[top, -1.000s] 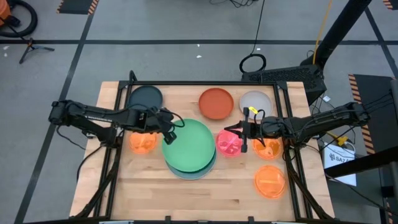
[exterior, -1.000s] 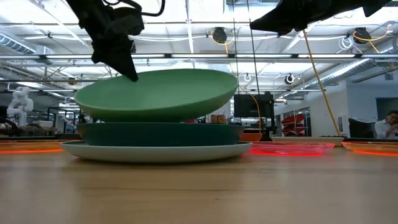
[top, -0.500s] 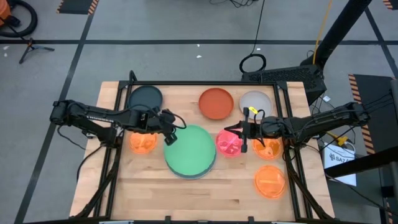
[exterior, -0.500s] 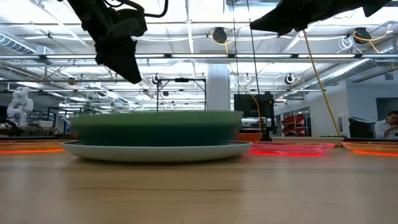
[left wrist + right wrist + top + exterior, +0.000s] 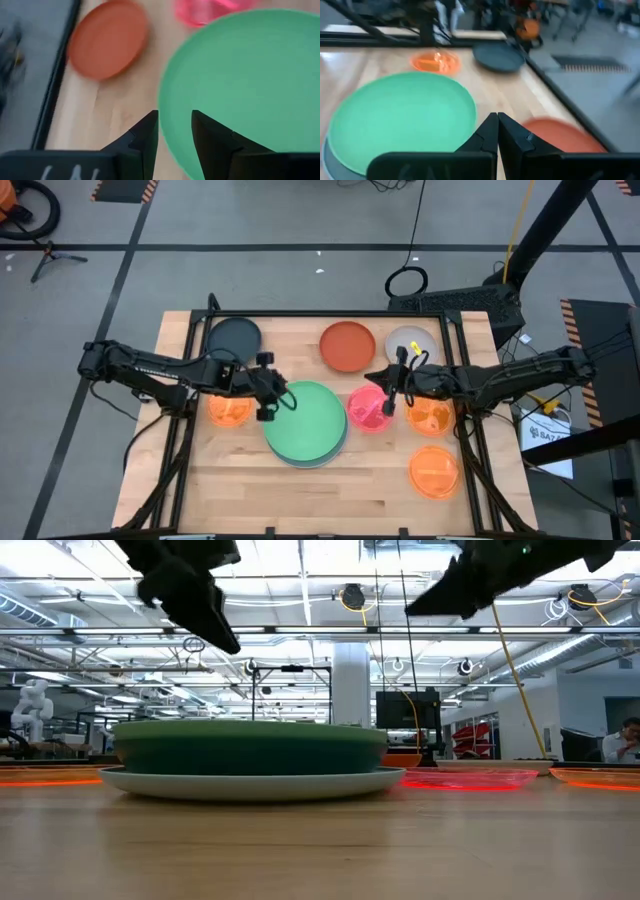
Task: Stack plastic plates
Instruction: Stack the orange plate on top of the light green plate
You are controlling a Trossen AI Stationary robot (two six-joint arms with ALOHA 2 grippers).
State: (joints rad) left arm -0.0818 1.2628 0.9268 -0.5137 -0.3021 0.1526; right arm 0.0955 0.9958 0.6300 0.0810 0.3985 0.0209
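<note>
The light green plate (image 5: 307,421) lies flat on top of the stack in the middle of the table (image 5: 330,485); in the low view it sits on a dark teal plate (image 5: 250,754), which rests on a wider pale plate (image 5: 250,782) whose rim juts out all round. The left tool (image 5: 267,398) hangs above the green plate's left edge, its fingers (image 5: 145,140) parted and grasping nothing, clear air between them and the rim. The right tool (image 5: 389,392) is clenched shut on nothing, raised over the pink plate (image 5: 368,410), which lies just beside the stack's right edge. A small orange plate (image 5: 229,409) lies close to the stack's left. Along the far edge lie the dark grey plate (image 5: 233,336), the red-orange plate (image 5: 347,345) and the whitish plate (image 5: 411,342), well apart from the stack. Two more orange plates (image 5: 434,471) lie near the right edge. The front strip of the table shows bare wood.
</note>
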